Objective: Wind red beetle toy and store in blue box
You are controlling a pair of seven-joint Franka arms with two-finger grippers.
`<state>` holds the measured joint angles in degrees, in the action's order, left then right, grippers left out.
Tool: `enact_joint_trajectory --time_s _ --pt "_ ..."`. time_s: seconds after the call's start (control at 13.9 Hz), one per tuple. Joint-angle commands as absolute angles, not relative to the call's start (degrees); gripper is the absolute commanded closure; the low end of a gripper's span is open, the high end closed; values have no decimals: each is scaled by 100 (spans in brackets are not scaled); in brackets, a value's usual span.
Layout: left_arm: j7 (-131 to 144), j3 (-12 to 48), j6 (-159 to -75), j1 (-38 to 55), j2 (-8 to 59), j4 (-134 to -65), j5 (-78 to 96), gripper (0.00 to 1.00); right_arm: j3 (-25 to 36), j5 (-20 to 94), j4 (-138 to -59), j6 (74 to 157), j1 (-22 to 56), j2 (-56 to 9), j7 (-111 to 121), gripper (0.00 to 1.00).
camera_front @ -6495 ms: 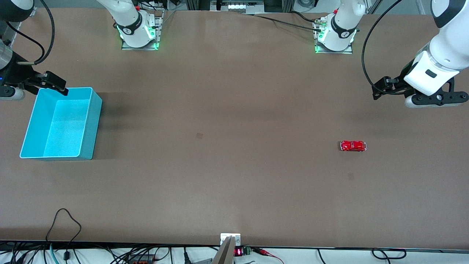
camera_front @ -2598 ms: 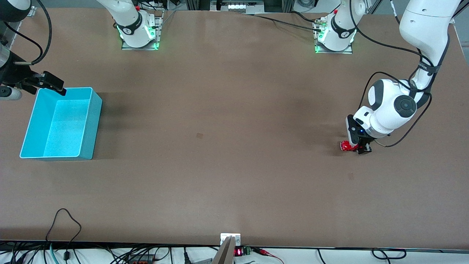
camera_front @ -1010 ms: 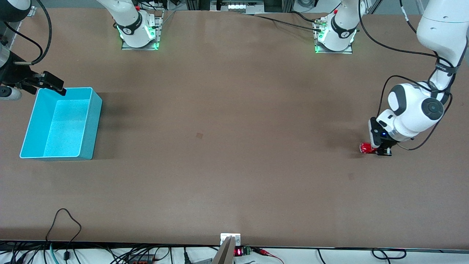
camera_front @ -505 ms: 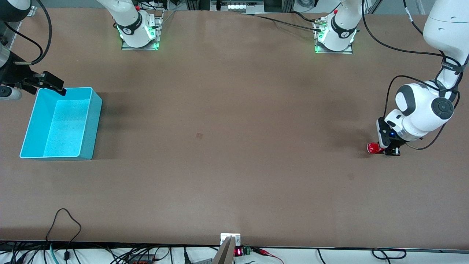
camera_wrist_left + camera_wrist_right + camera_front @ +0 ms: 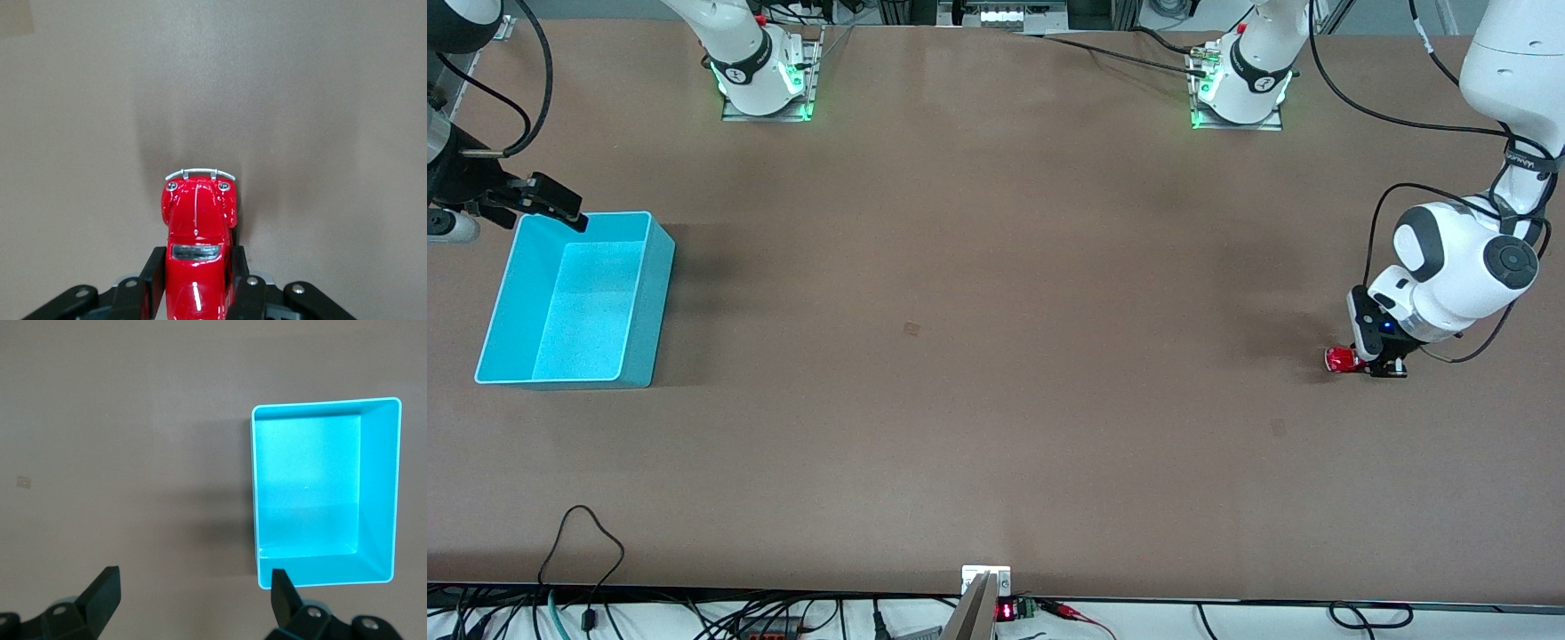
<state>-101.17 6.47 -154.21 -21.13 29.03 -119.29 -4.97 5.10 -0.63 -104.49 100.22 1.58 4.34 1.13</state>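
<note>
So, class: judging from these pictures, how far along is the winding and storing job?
Done: the left claw has shut on the red beetle toy, low at the table at the left arm's end. In hand: the winding stroke, apparently. Left: carrying it to the blue box, empty at the right arm's end, where the open right claw waits.

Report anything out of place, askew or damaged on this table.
Nothing stands out. The left gripper is shut on the red beetle toy, which looks intact. The blue box sits upright and empty, with the right gripper open above it.
</note>
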Motion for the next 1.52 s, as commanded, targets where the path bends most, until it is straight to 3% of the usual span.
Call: enact_joint_trajectory --time_s 0.0,0.29,0.72,1.01,1.44 --pt "-10230 659 -15434 -2215 3085 -11804 -615 66 492 -62 -10459 9976 123 501 105 0" --pt "-10239 685 -15399 -2215 2910 -11760 -624 0 492 -62 -10459 9976 123 501 105 0" --pt "-10134 738 -14741 -2180 2436 -11690 -589 0 492 -62 -10459 9976 123 501 105 0" --pt "-9538 738 -13205 -2162 2049 -11234 -527 0 492 -62 -10459 9976 123 501 97 0" --pt "-8562 887 -11596 -2145 1679 -10443 -536 0 492 -62 -10459 9976 123 492 97 0"
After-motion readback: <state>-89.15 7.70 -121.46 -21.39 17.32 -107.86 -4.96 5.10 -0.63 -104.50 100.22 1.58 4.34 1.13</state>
